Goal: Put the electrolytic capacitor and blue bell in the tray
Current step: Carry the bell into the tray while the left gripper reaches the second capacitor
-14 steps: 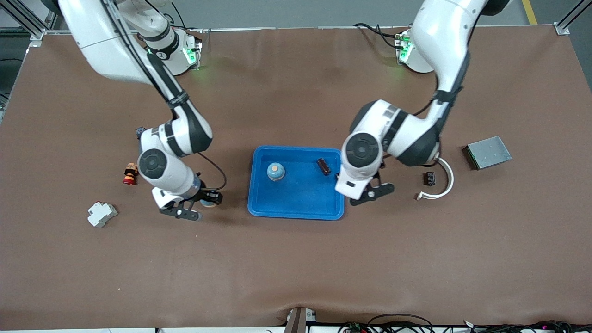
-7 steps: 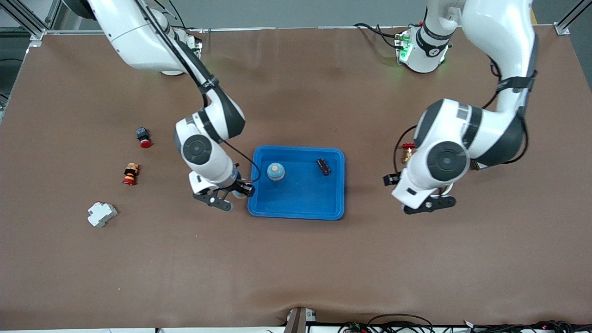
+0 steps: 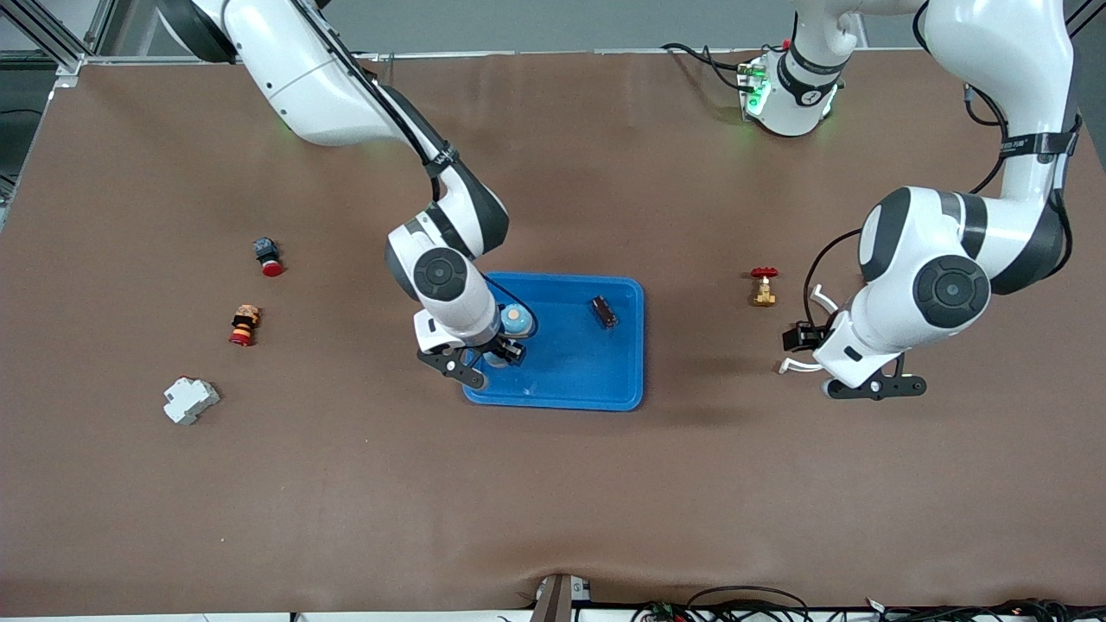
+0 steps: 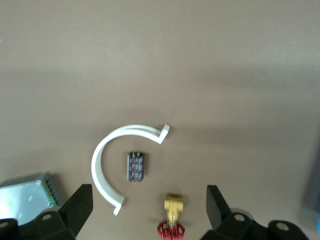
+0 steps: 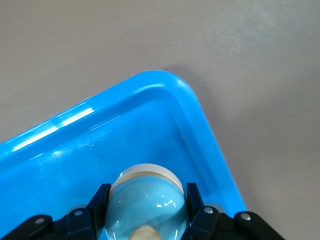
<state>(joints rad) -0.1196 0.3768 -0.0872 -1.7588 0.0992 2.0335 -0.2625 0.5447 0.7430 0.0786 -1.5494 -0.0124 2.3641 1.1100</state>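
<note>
The blue tray (image 3: 553,403) lies mid-table. In it stand one blue bell (image 3: 516,319) and a dark electrolytic capacitor (image 3: 604,311). My right gripper (image 3: 484,356) hangs over the tray's corner nearest the right arm's end. It is shut on a second light blue bell (image 5: 145,205), fingers (image 5: 195,200) on both sides, just inside the tray's rim (image 5: 210,145). My left gripper (image 3: 873,387) is open and holds nothing, over bare table toward the left arm's end. Below the left gripper (image 4: 149,202) a second capacitor (image 4: 135,166) lies inside a white curved clip (image 4: 107,165).
A brass valve with a red handle (image 3: 764,288) stands between the tray and the left gripper. A grey metal plate (image 4: 25,187) lies beside the clip. Toward the right arm's end lie a red button (image 3: 268,255), a red-orange part (image 3: 244,325) and a white breaker (image 3: 190,400).
My right gripper has carried the bell from the table beside the tray to over the tray's corner. My left arm has swung away from the tray toward its own end, still open.
</note>
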